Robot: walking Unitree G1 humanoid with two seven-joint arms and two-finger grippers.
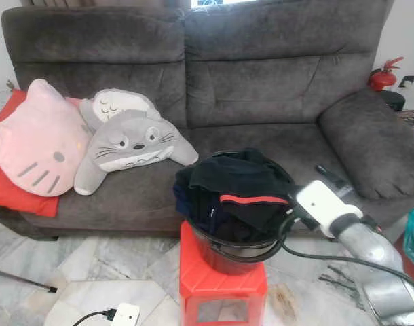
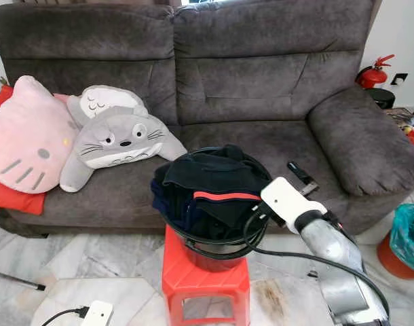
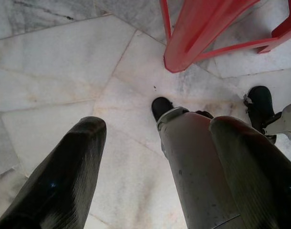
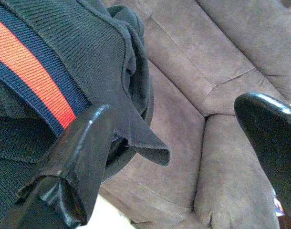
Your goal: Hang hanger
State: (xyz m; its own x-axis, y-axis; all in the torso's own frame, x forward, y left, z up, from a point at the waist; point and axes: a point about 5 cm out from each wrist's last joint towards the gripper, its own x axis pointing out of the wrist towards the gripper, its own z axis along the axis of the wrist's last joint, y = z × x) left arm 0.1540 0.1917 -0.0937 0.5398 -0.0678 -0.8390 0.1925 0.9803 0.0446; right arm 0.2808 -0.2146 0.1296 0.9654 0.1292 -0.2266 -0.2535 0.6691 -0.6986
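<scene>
Left eye view: at 6 o'clock, red stool (image 1: 220, 285) on pale marble floor (image 1: 91, 261), topped by black bucket (image 1: 227, 257). Heaped to the brim with dark clothes (image 1: 237, 183), one piece with a red stripe. Cannot tell where the hanger lies; nothing of that shape made out among the cloth.

Reaching in from 4 o'clock, silver right arm (image 1: 370, 248), white wrist housing at the bucket's 3 o'clock rim, black cable running back along the arm. Right wrist view: right gripper (image 4: 174, 109) spread wide, one finger (image 4: 83, 143) pressed against a fold of the dark knit, the other finger well clear over the sofa seat; nothing clamped.

Left wrist view: left gripper (image 3: 157, 128) hanging idle, aimed down at the floor beside a stool leg, fingers well apart, holding nothing.

Behind the bucket, grey sofa (image 1: 261, 81). At 9 o'clock on it, pink cat cushion (image 1: 37, 139), touched at its 3 o'clock side by a grey plush (image 1: 129, 139). Black finger of the right gripper over the seat at 3 o'clock. Red fire extinguisher (image 1: 383, 76) at 2 o'clock. White housing of the left wrist above the floor at 7 o'clock.
</scene>
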